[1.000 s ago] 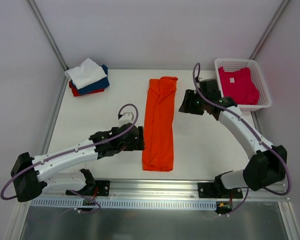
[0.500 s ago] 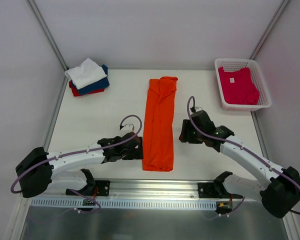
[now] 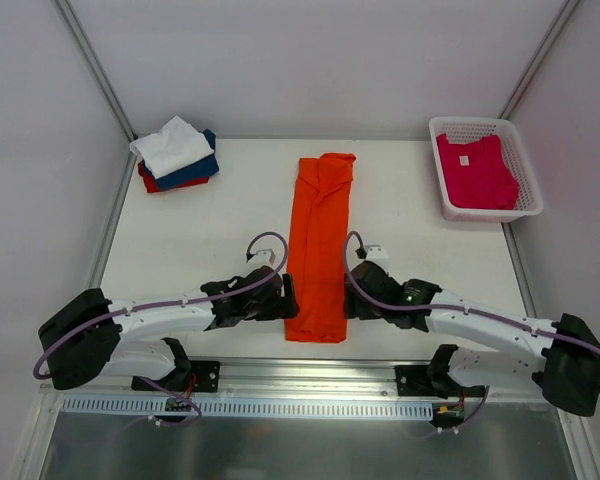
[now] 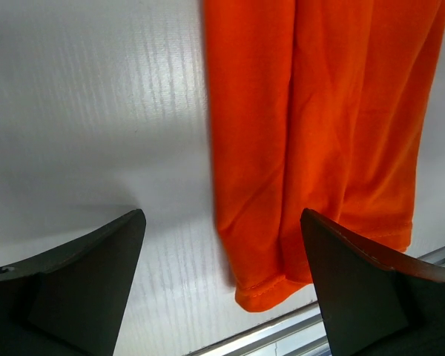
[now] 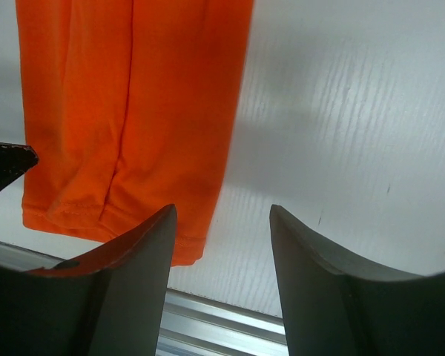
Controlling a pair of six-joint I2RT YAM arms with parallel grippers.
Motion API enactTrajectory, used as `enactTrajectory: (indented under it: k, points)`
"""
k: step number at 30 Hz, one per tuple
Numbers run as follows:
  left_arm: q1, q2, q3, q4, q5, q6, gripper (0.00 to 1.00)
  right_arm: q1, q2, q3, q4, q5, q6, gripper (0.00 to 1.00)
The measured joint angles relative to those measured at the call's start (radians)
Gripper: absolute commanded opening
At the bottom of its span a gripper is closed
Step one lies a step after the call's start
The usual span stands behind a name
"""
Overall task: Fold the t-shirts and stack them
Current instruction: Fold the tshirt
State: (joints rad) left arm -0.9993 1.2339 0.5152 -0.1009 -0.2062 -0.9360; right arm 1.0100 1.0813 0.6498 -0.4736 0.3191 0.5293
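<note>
A bright orange t-shirt lies folded into a long strip down the middle of the table. My left gripper is open at its near left corner, which shows between the jaws in the left wrist view. My right gripper is open at its near right corner; the shirt's hem lies under the left jaw in the right wrist view. A magenta-pink t-shirt lies in the basket. Folded white, navy and red shirts are stacked at the far left.
A white mesh basket stands at the far right. The table's metal front rail runs just in front of the shirt's near hem. Grey walls close in the table.
Both arms have swung toward the shirt's near end. The right gripper came down from beside the basket, the left gripper moved nearer the front edge. The shirt has not moved.
</note>
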Motion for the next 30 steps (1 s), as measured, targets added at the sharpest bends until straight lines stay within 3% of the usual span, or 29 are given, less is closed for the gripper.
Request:
enactTrajectory:
  k: [9, 15, 19, 25, 30]
  points:
    - [0.000, -0.009, -0.041, 0.101, 0.022, -0.028, 0.87, 0.209, 0.090, -0.029, 0.023, 0.150, 0.187, 0.57]
    - [0.001, -0.049, -0.084, 0.142, 0.026, -0.044, 0.88, 0.253, -0.003, -0.185, 0.112, 0.216, 0.303, 0.61]
    - [0.033, -0.083, -0.118, 0.170, 0.056, -0.042, 0.88, 0.235, -0.146, -0.271, 0.140, 0.232, 0.322, 0.62]
    - [0.150, -0.169, -0.231, 0.301, 0.161, -0.028, 0.87, 0.109, -0.385, -0.410, 0.238, 0.185, 0.311, 0.63]
    - [0.171, -0.169, -0.272, 0.397, 0.220, -0.011, 0.87, -0.009, -0.431, -0.483, 0.333, 0.076, 0.290, 0.62]
